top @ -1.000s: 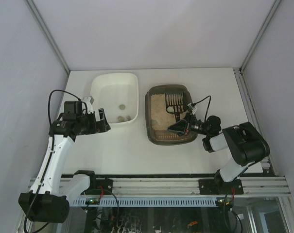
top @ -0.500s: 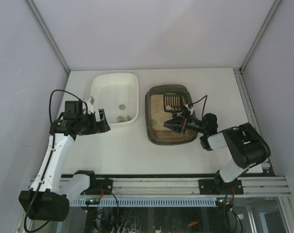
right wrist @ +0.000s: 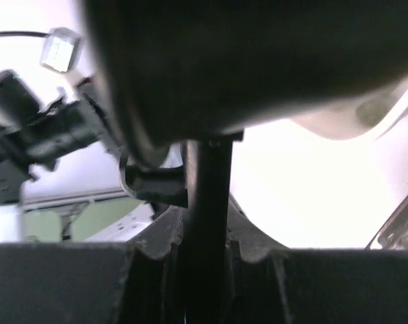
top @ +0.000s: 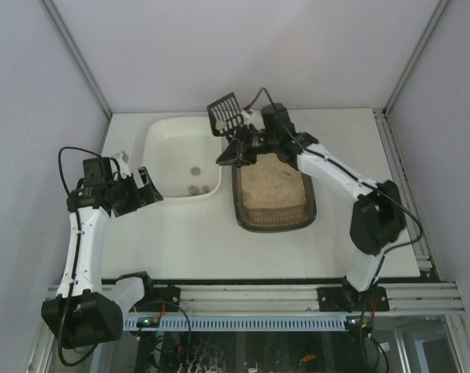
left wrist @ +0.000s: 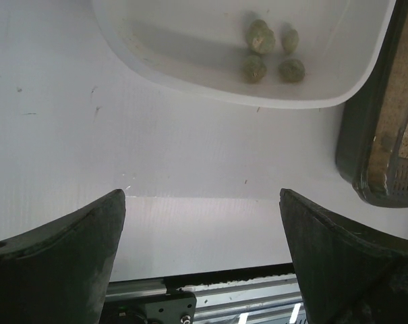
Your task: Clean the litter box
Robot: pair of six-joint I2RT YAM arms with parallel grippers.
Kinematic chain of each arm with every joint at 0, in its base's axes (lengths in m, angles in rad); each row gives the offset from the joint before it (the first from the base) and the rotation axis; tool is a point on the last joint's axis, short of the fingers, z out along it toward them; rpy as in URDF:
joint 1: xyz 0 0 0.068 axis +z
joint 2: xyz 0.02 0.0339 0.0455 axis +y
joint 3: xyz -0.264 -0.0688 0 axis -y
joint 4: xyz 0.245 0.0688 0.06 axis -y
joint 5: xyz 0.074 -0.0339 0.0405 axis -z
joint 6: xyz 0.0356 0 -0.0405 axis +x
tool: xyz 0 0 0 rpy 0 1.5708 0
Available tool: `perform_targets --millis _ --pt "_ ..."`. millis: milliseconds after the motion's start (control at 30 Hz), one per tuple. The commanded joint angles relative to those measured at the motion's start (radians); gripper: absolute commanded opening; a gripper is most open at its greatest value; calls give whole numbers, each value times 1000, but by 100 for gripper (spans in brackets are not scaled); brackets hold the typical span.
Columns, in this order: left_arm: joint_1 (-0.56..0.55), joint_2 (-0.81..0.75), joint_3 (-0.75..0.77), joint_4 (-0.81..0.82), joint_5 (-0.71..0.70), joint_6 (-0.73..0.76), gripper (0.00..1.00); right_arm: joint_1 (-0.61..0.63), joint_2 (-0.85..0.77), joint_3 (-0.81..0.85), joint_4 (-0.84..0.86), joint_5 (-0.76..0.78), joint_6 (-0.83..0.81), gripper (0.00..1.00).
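White table (top: 196, 241), pale walls (top: 242, 47) on three sides. The litter box (top: 273, 190) sits mid-table, a touch right, with sand across its floor. Just left of it is the tray (top: 182, 151), with a few clumps (left wrist: 257, 34) at its near right end.

My right pincer (top: 238, 146) is pressed tight on the scoop (top: 225, 115) handle, and the slotted head is held high at the far side, over the gap between box and tray. The scoop carries a pale clump. My left pincer (top: 145, 186) is spread wide, holding nothing, and hangs by the tray's near left corner.

I read this as the carry-and-dump step. Next I'd swing the head left over the tray's middle and tip it, so the clump lands inside and not on the table.

Watch the tray's far right rim and the box's far left corner, both right below me. There's plenty of room above, and the table near the box is open.
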Motion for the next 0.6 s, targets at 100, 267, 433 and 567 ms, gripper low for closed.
perform_targets --millis 100,267,433,567 --pt "84 22 81 -1 32 9 100 170 395 546 -736 308 -368 0" --pt "123 10 59 17 4 37 100 283 579 911 -979 584 -480 0" --pt "161 13 39 26 -4 59 100 344 632 1003 -1017 748 -563 0" --pt "170 12 23 40 -40 72 100 419 654 1029 -1036 980 -676 0"
